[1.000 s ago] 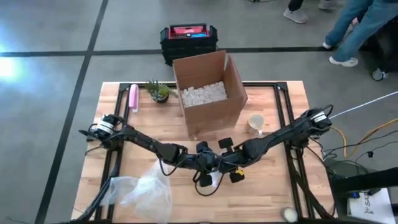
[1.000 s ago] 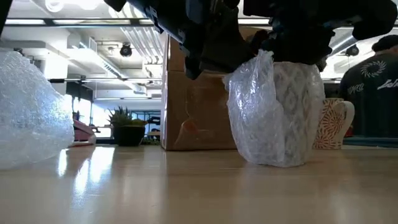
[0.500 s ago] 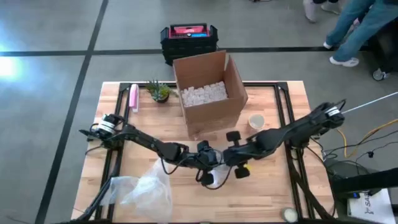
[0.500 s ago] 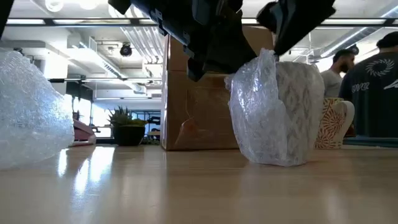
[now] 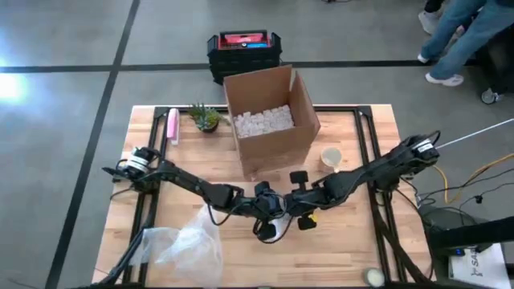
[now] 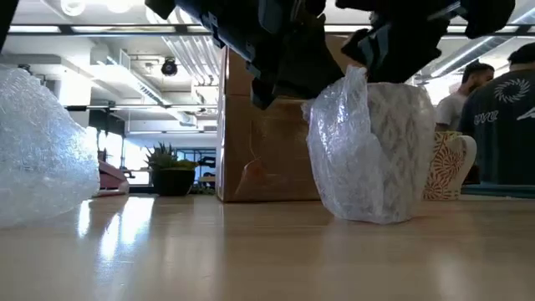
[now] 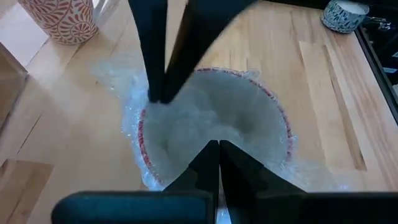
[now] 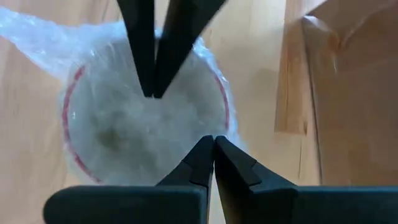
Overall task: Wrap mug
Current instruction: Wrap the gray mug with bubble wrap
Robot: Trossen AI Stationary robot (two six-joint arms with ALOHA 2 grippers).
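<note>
Mug [image 6: 393, 150] stands upright on the desk [image 5: 345, 249] near its middle, toward the front edge, wrapped in clear bubble wrap [image 6: 338, 159] that bunches up on one side and spills onto the wood around its base. You have both tools right above its mouth. The left tool [image 7: 214, 152] has its fingers pressed together over the wrap-lined opening, and the right tool [image 8: 213, 146] is likewise pressed together over the rim; from either wrist view you see the other tool's closed fingers reaching into the cup from the opposite side. Whether either one pinches a fold of wrap, you cannot tell.

Around the mug you have open wood toward the front edge and to the right. Just behind it stands the cardboard box [image 5: 269, 120], open at the top and holding white packing peanuts [image 5: 262, 120]. A second, patterned mug [image 5: 330, 158] sits just right of the box, near the wrapped one but apart from it. A loose heap of bubble wrap [image 5: 185, 245] lies at the front left of the desk, well apart. A small potted plant [image 5: 206, 119] and a pink object [image 5: 172, 126] sit at the back left corner.

Beyond the desk, a black crate [image 5: 243, 52] rests on the grey floor, and people [image 6: 501, 125] stand at the right.
</note>
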